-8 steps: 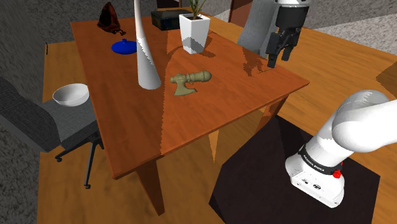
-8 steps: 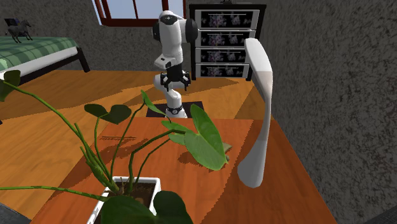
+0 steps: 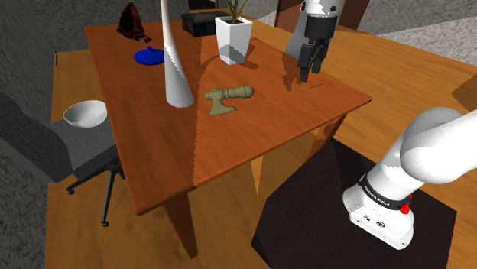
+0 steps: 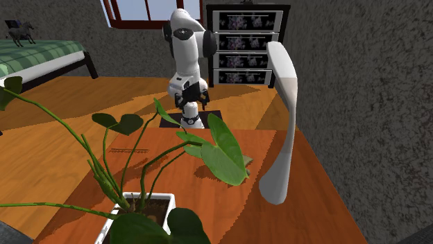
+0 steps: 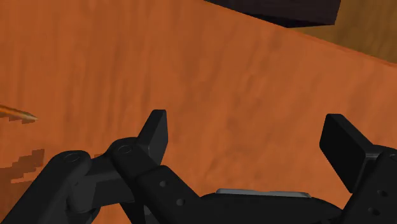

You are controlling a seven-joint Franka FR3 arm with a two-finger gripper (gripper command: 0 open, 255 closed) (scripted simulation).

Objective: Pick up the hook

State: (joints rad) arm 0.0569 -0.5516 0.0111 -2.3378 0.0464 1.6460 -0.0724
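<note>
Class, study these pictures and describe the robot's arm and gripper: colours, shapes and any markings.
The arm is glossy white, with rounded, tube-like links and dark joints. Near its foot runs a black band with small white lettering, and beside that a small red spot. The gripper is all black and angular. Its two fingers are flat, blocky paddles, and round holes dot its body.

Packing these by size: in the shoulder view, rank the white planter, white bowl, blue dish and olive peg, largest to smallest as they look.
1. the white planter
2. the white bowl and the olive peg look about alike, so no ranking between them
3. the blue dish looks smallest, but it lies farther from the camera, so that is unsure
</note>
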